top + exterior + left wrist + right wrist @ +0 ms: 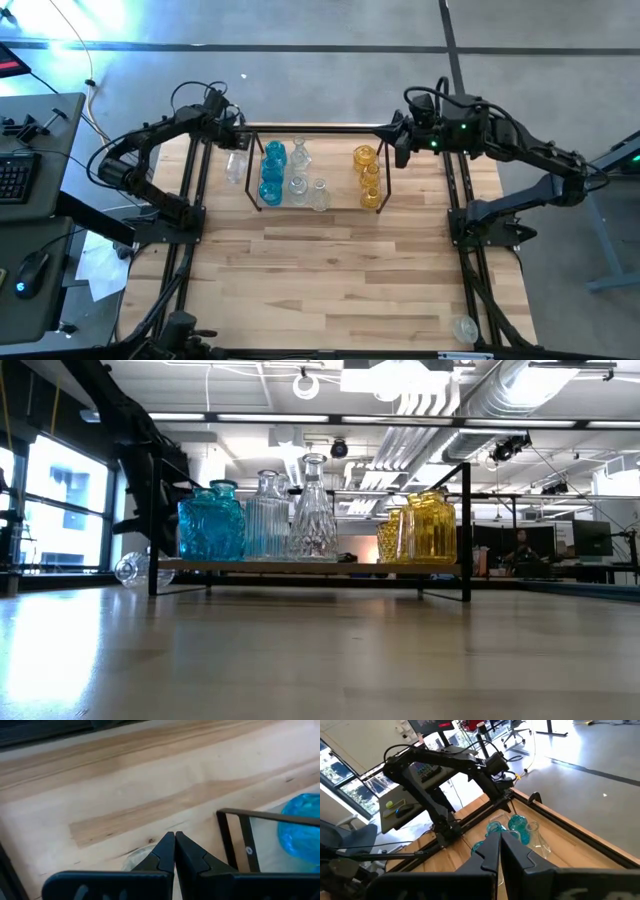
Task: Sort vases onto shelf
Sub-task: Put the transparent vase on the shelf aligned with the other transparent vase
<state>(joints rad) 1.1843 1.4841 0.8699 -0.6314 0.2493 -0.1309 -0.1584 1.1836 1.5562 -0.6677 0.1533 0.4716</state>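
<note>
Left fingers: the left gripper (175, 851) has its fingers pressed fully together and holds nothing. It hangs just outside the left end of the shelf (310, 130), above the clear vase (235, 166) that lies on the counter (330, 270).

Right fingers: the right gripper (499, 851) also has its fingers fully together, with nothing between them. In the high view it sits near the right end of the shelf, raised above the counter.

Arm posture, judged: both arms flank the shelf ends, which leaves the shelf front unobstructed. With neither gripper holding anything, each appears to be between handling steps.

Shelf position: the shelf stands at the far middle of the counter, between the two arms.

Shelf contents, left section: blue vases (272, 170) form a column at the left end; in the low view they show as one teal body (211, 520).

Shelf contents, middle section: clear vases (299, 172) stand just right of the blue ones, upright, with ribbed and cut-glass bodies (313, 515).

Shelf contents, right section: amber vases (368, 175) form a column at the right end (425, 526).

Grouping, judged: the contents are arranged by colour, consistent with sorting.

Items off the shelf: the clear vase beside the left end lies on its side (131, 568). A second clear vase (465, 327) rests at the near right corner of the counter, well apart from the shelf.

Task status, judged: these two clear pieces remain to be shelved.
</note>
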